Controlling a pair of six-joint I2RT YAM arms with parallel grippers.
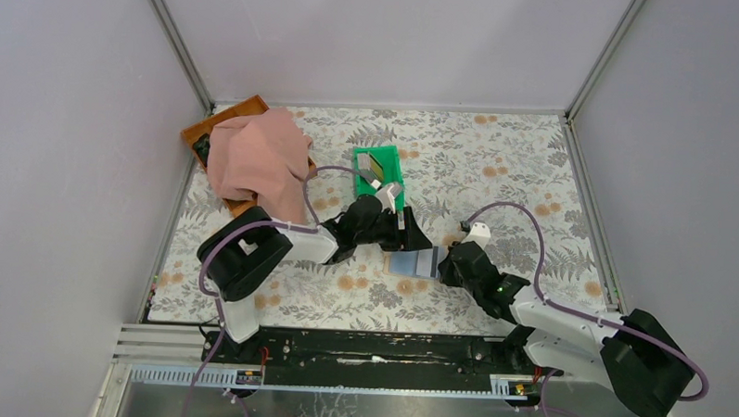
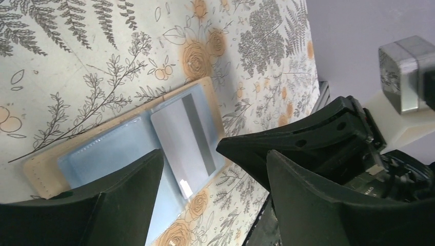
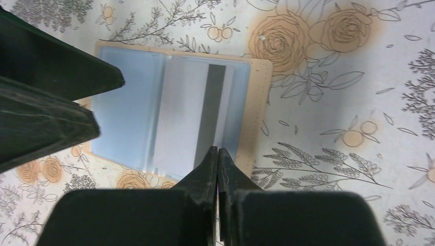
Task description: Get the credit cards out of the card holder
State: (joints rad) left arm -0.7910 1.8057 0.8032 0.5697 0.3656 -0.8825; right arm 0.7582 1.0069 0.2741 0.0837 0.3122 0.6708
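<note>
The card holder [image 1: 412, 262] lies open on the table, pale blue inside with a tan rim; it also shows in the left wrist view [image 2: 97, 154] and the right wrist view [image 3: 128, 113]. A grey card with a dark stripe [image 3: 184, 113] sits in its right half and also shows in the left wrist view [image 2: 177, 136]. My left gripper [image 2: 213, 161] is open and empty, hovering over the holder's far left side. My right gripper [image 3: 218, 151] is shut, its tip pressed on the near edge of the card. A yellow card [image 1: 379, 161] lies in the green bin [image 1: 361, 156].
The green bin stands just behind the left gripper. A pink cloth [image 1: 256, 154] covers a brown tray [image 1: 222, 120] at the back left. Grey walls close in the flowered table on three sides.
</note>
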